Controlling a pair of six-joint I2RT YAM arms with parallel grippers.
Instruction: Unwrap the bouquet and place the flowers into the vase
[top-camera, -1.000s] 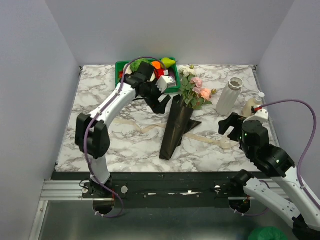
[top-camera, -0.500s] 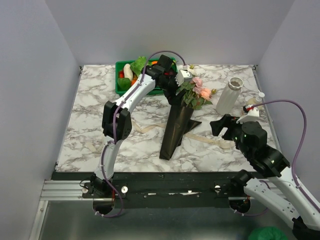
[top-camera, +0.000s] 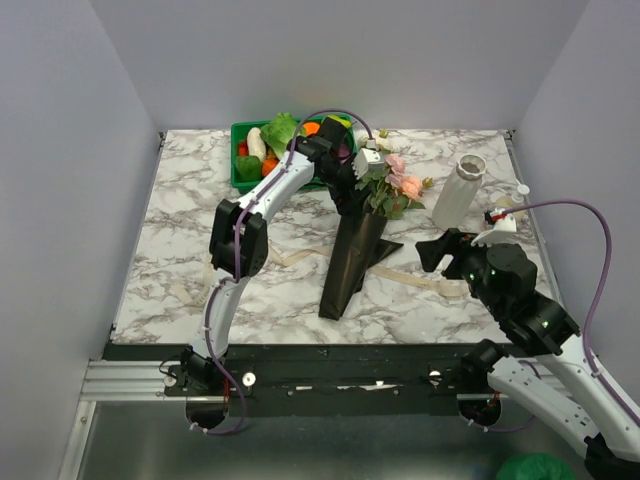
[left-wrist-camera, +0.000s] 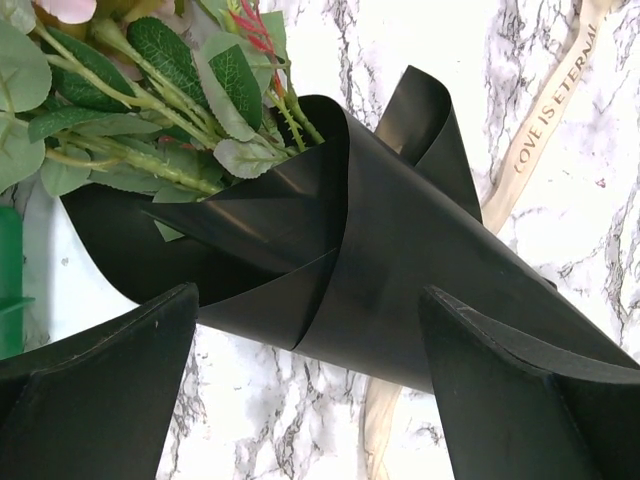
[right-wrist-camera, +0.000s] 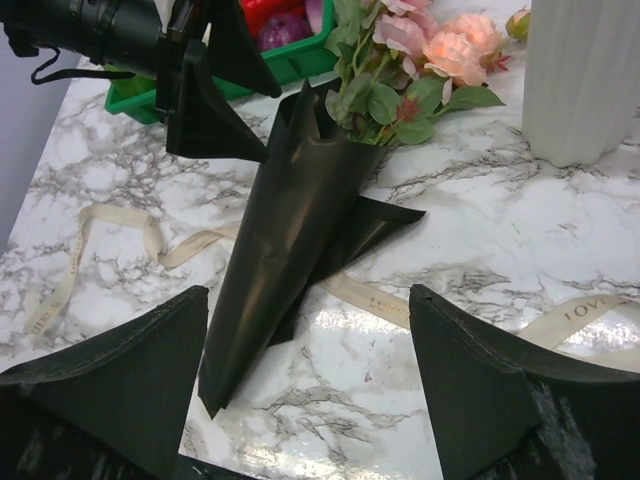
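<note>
The bouquet lies mid-table as a black paper cone (top-camera: 350, 258) with its tip toward me. The pink and cream flowers (top-camera: 393, 180) stick out of its far mouth. My left gripper (top-camera: 347, 190) hovers open just above the cone's mouth, and the paper (left-wrist-camera: 400, 240) and green stems (left-wrist-camera: 150, 110) lie beyond its fingers, untouched. To the cone's right, my right gripper (top-camera: 436, 252) is open and faces the cone (right-wrist-camera: 290, 230) with only marble between its fingers. The white ribbed vase (top-camera: 458, 192) stands upright at the back right.
Cream ribbon (top-camera: 420, 282) lies loose on the marble to the right of the cone, and another stretch (top-camera: 290, 258) to its left. A green tray (top-camera: 245, 165) of toy vegetables sits at the back. A beige bottle (top-camera: 503, 215) stands right of the vase.
My left arm has swung right from over the green tray to the bouquet's mouth. My right gripper has moved a little left toward the cone.
</note>
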